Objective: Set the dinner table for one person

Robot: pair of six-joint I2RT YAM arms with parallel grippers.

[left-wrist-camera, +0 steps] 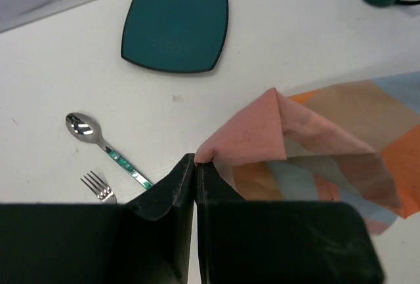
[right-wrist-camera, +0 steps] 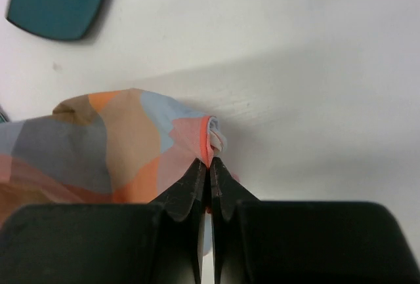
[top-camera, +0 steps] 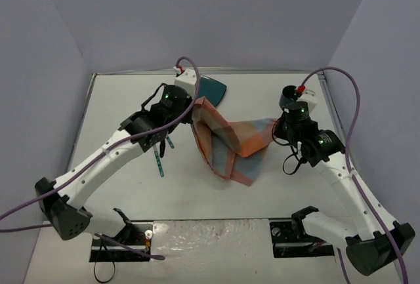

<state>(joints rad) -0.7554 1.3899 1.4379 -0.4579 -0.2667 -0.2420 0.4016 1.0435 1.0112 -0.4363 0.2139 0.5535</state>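
Observation:
The dinner table (top-camera: 125, 100) is a white top. On it lies an orange-and-blue-grey plaid cloth (top-camera: 231, 141), bunched and partly lifted between my arms. My left gripper (left-wrist-camera: 196, 159) is shut on the cloth's pink corner (left-wrist-camera: 216, 147), at the cloth's left end (top-camera: 197, 108). My right gripper (right-wrist-camera: 210, 162) is shut on a pinched fold (right-wrist-camera: 213, 136) of the cloth's right edge (top-camera: 274, 128). A teal square plate (left-wrist-camera: 175, 27) lies at the far side, half hidden by the left wrist in the top view (top-camera: 215, 88).
A spoon (left-wrist-camera: 105, 147) and a fork (left-wrist-camera: 98, 185) with teal handles lie left of the cloth (top-camera: 159, 163). A dark green mug (top-camera: 287, 95) stands at the far right. Grey walls close in the table on three sides. Purple cables arc over both arms.

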